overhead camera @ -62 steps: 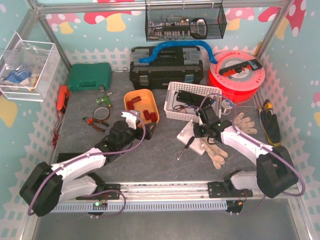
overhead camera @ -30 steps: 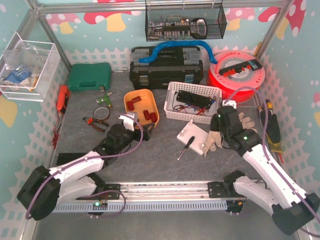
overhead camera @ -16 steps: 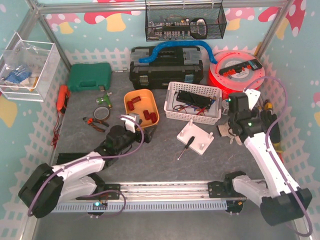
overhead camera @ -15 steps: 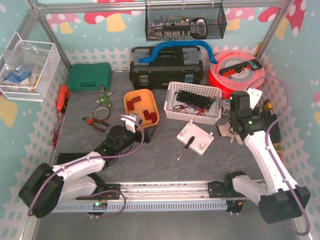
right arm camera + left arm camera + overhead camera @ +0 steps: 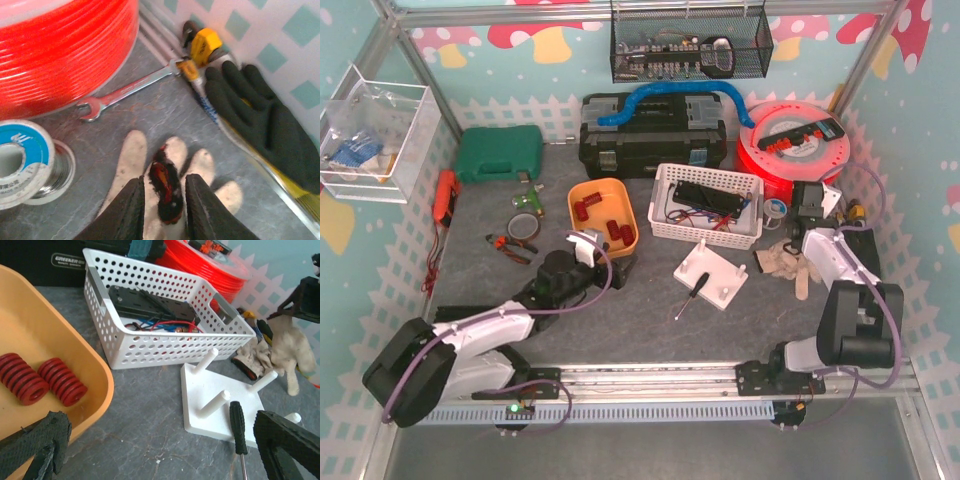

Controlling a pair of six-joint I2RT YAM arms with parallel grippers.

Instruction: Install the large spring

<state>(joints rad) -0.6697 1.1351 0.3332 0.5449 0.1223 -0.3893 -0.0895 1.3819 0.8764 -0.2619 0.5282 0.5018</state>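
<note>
The left gripper (image 5: 160, 447) is hanging low over the table, its fingers spread wide and holding nothing. Two red springs (image 5: 62, 382) are lying side by side in the orange tray (image 5: 50, 335), which is showing just past the left finger. The peg base (image 5: 210, 412) is lying flat on the table in front of the white basket (image 5: 150, 347), its pegs standing bare, and a screwdriver (image 5: 237, 427) is lying across its near edge.

The right gripper (image 5: 164, 189) is sitting at the far right of the table, pointing down over a white glove (image 5: 127, 160). Its fingers are drawn close together around a small dark red and black thing (image 5: 167, 192). I cannot tell whether they are pinching it or whether it is only lying on the glove. A wrench (image 5: 130, 90) is lying between the red spool (image 5: 60, 50) and a black glove (image 5: 265, 130)
</note>
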